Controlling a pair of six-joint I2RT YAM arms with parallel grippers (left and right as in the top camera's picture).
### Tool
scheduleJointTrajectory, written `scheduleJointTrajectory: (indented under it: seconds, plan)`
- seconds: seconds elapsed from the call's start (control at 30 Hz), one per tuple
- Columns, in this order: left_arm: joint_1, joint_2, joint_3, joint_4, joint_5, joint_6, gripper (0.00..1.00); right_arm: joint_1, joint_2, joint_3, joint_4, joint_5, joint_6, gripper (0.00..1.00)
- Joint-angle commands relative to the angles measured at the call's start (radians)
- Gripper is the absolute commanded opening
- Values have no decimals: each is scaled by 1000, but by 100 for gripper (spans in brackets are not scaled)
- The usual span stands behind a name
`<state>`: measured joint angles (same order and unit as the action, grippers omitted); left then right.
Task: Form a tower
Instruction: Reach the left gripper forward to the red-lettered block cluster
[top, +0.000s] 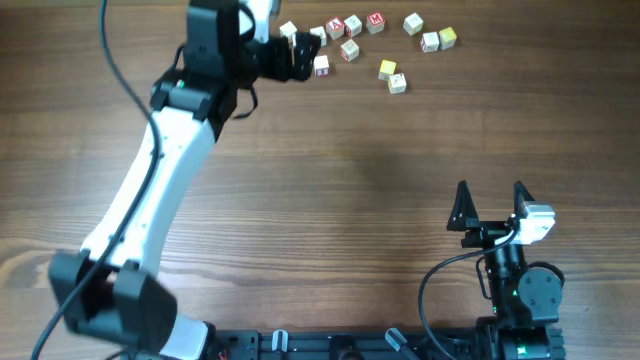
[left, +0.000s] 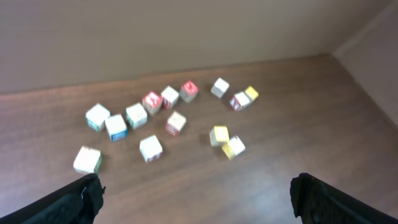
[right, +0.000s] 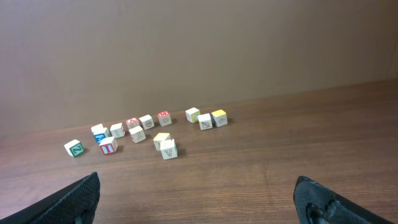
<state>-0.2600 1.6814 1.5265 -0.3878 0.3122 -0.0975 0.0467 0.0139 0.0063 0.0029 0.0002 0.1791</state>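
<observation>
- overhead: my left gripper (top: 303, 60) wide and empty above the letter cubes (top: 352, 48) just left of the yellow cube (top: 388, 68), probably lining up a pick; right gripper (top: 491, 195) wide, parked well back from it
- left wrist: cubes lie single around the yellow cube, no tower yet
- right wrist: same, nothing stacked
</observation>
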Motion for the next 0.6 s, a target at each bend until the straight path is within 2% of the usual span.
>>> scheduleJointTrajectory:
  seconds: [0.0, 0.23, 0.47, 0.57]
  plan:
    - [-2, 111, 129, 18, -6, 24, 100, -6, 0, -1, 3, -9, 6, 100]
    - [4, 282, 230, 79, -6, 35, 100, -6, 0, -1, 3, -9, 7, 100]
    - [2, 409, 232, 172, 7, 35, 100, -6, 0, -1, 3, -9, 7, 100]
    - [-11, 436, 232, 156, 43, 34, 100, -6, 0, -1, 3, -9, 7, 100]
